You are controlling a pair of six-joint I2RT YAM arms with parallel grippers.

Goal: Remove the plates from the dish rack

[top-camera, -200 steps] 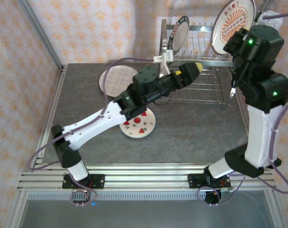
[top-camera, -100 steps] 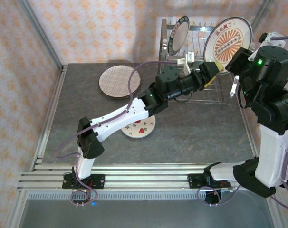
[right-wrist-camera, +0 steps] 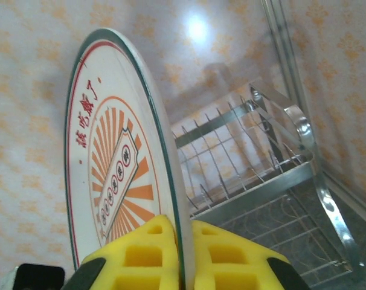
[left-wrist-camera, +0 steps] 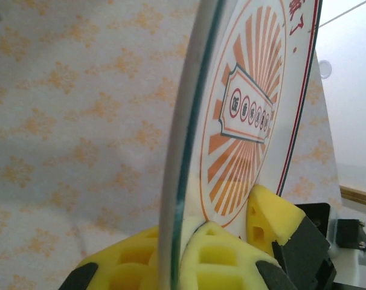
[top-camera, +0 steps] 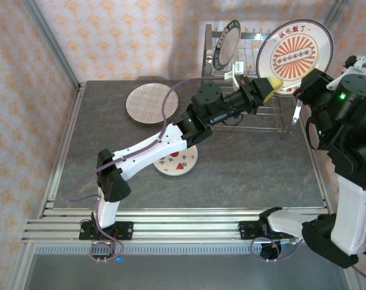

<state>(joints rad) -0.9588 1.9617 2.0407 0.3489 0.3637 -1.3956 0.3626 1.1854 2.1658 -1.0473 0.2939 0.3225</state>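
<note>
A large white plate with an orange sunburst [top-camera: 295, 55] hangs upright above the chrome dish rack [top-camera: 255, 115]. My left gripper [top-camera: 264, 89] is shut on its lower left rim, yellow pads on both faces [left-wrist-camera: 183, 241]. My right gripper [top-camera: 299, 92] is shut on its lower right rim [right-wrist-camera: 183, 241]. The left wrist view has this plate [left-wrist-camera: 243, 109] edge-on, and the right wrist view [right-wrist-camera: 110, 169] has it beside the dish rack [right-wrist-camera: 249, 163]. A dark-rimmed plate [top-camera: 226, 45] stands in the rack's upper slots. A plaid plate [top-camera: 151, 103] and a strawberry plate [top-camera: 178, 159] lie on the table.
The left arm stretches diagonally across the table over the strawberry plate. Patterned walls close in behind and at both sides. A metal rail [top-camera: 183, 220] runs along the near edge. The right arm stands tall at the table's right side.
My left gripper reached right to the sunburst plate and closed on its lower rim. The right arm shifted the plate toward the front and turned it more face-on.
</note>
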